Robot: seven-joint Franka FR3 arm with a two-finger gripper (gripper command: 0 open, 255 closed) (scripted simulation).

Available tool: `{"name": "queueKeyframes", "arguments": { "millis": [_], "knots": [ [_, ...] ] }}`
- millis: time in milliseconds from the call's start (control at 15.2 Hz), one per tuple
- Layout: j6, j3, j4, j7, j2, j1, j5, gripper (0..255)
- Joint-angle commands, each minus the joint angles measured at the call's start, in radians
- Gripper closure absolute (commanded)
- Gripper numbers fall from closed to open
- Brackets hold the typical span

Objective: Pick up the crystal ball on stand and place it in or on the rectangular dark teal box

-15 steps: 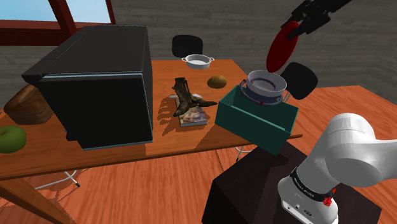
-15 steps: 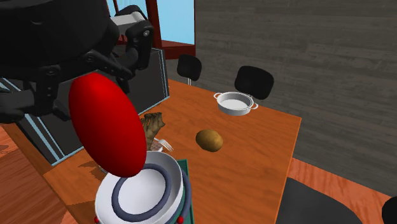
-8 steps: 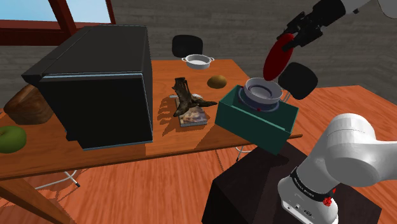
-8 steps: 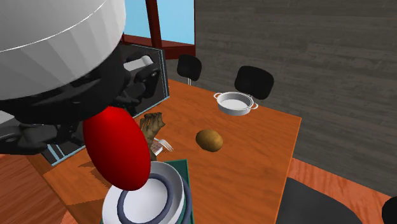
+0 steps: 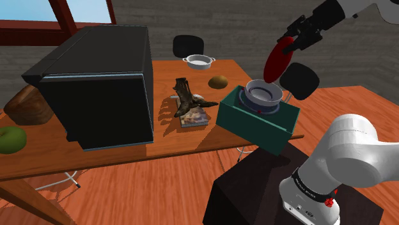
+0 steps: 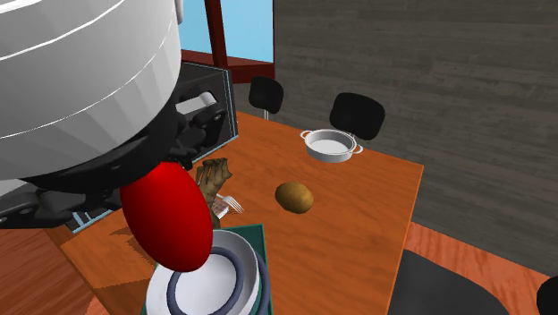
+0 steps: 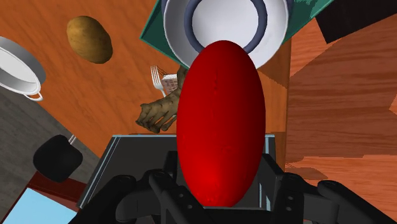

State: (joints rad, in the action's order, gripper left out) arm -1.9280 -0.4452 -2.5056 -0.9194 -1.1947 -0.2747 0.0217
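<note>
Red and glossy, the ball [image 5: 276, 61] is a smooth, egg-shaped body hanging tilted in the air, with the gripper [image 5: 295, 38] closed on its upper end. Its lower end meets the rim of a white dish with a dark ring, which I take for its stand [image 5: 262, 94]. The stand sits low in the open top of the teal box [image 5: 256, 124], its rim above the walls; whether it rests on the box's floor I cannot tell.

By its sheen the ball looks hard and slick, and if it is glass it would chip or crack from a drop, so it should be let go only once the stand bears its weight. The hold is on a narrowing curve, where flat pads could squeeze it out sideways. A grip across the widest middle would be safer, or on the ring of the stand, which offers an edge. With the stand below, the load probably pulls downward on that end grip.

The box stands at the tabletop [image 5: 179, 144] corner at the shoulder view's lower right. Beyond it lie a potato [image 5: 219, 82] and a white pan [image 5: 198, 61] near the far edge, well apart from the box.
</note>
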Motion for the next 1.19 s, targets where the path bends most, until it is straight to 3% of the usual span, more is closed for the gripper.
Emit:
{"name": "queueKeyframes", "arguments": {
  "millis": [0, 66, 396, 660, 1122],
  "knots": [
    [0.001, -0.002, -0.003, -0.001, 0.003, 0.001, 0.003, 255],
    [0.003, -0.002, -0.003, -0.001, 0.001, 0.002, 0.003, 0],
    [0.001, -0.002, -0.003, -0.001, 0.003, 0.002, 0.003, 0],
    [0.132, 0.003, 0.115, -0.001, -0.010, 0.007, 0.001, 0],
    [0.132, 0.003, 0.115, -0.001, -0.010, 0.007, 0.001, 0]
  ]
}}
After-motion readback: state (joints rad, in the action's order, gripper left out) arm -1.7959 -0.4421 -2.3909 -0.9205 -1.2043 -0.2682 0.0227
